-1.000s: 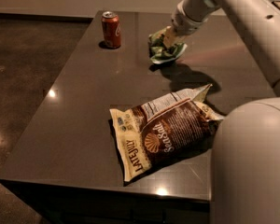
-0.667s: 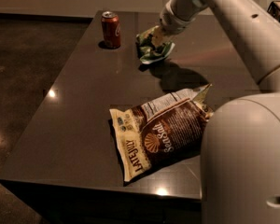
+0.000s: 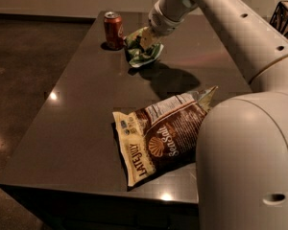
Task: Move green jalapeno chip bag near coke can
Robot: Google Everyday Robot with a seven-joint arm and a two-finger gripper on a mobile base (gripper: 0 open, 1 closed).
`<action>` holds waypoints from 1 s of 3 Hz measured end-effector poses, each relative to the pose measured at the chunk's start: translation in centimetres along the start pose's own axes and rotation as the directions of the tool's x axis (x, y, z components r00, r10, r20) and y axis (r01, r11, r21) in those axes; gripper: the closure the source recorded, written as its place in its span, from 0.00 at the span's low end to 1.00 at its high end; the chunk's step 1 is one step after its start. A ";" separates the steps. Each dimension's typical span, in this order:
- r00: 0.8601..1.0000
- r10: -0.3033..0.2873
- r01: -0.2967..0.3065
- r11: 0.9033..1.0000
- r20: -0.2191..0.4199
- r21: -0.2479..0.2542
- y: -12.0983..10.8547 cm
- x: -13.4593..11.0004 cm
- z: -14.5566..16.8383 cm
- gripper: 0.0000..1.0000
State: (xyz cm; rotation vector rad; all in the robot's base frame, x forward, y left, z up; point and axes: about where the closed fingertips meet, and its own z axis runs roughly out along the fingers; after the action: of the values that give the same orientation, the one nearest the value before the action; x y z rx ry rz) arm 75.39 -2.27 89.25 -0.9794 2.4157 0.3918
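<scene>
1. The tool (image 3: 147,38) is seen at the far end of the bench (image 3: 77,123), at the tip of the white arm (image 3: 221,13) that reaches in from the upper right. It is opening at the top of the green jalapeno chip bag (image 3: 143,54), and its pale fingers are partly buried in the crumpled foil.
2. The green jalapeno chip bag is bunched beneath the tool, with its green and white folds hanging down and to the left. A dark shadow is cast on the bench just below and to the right of it. Whether its lowest edge touches the bench cannot be told.
3. The coke can (image 3: 114,30) is stood upright just to the left of the bag, near the bench's far left corner. No clear gap is visible between can and bag.
4. A larger brown-and-cream chip bag (image 3: 161,138) is laid flat near the front edge of the bench, well apart from the can and the green bag, with its printed face turned up.
5. The robot's rounded white body (image 3: 249,166) fills the lower right of the view and covers part of the brown bag's right end.
6. A dark wire basket (image 3: 284,18) is partly seen at the upper right edge.
</scene>
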 end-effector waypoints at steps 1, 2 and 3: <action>1.000 -0.014 0.014 1.000 0.001 -0.010 1.1 -0.4 0.3 0.62; 1.000 -0.015 0.014 1.000 -0.003 -0.014 1.1 -0.4 0.7 0.39; 1.000 -0.015 0.015 1.000 -0.007 -0.018 1.2 -0.4 1.1 0.16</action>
State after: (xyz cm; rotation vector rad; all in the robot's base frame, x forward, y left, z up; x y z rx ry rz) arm 75.09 -0.73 88.64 -1.0079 2.4133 0.4059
